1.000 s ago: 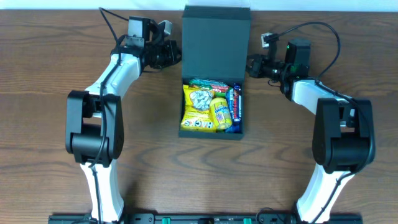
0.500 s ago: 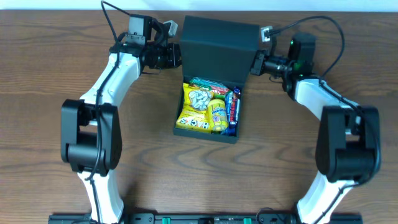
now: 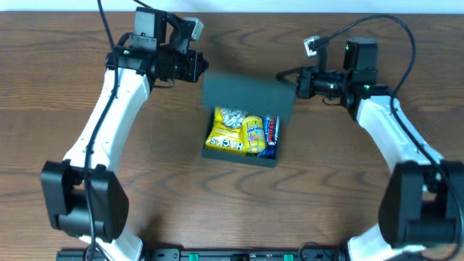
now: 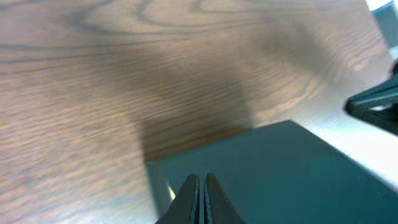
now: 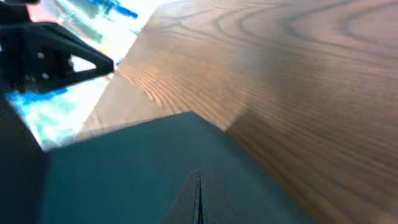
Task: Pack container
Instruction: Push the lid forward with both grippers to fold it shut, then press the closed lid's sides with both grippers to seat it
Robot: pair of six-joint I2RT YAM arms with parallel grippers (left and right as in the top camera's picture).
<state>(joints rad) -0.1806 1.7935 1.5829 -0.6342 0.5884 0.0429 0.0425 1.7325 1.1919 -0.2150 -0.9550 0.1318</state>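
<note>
The dark teal container (image 3: 239, 156) sits mid-table, holding yellow snack packets (image 3: 233, 133) and a blue bar (image 3: 272, 133). Its flap lid (image 3: 248, 92) is blurred and tilted forward over the back of the box. My left gripper (image 3: 200, 67) is shut, at the lid's left back corner; its wrist view shows shut fingers (image 4: 200, 184) over the teal lid (image 4: 292, 174). My right gripper (image 3: 296, 83) is shut, at the lid's right edge; its wrist view shows shut fingers (image 5: 198, 186) on the lid (image 5: 137, 168). Whether either touches the lid I cannot tell.
Brown wooden table (image 3: 167, 203) all round. Cables loop above both arms near the back edge. The arm bases stand at the front left and front right.
The lid has swung up from lying open behind the box. Both grippers moved forward with it, and the box has shifted slightly and turned a little.
</note>
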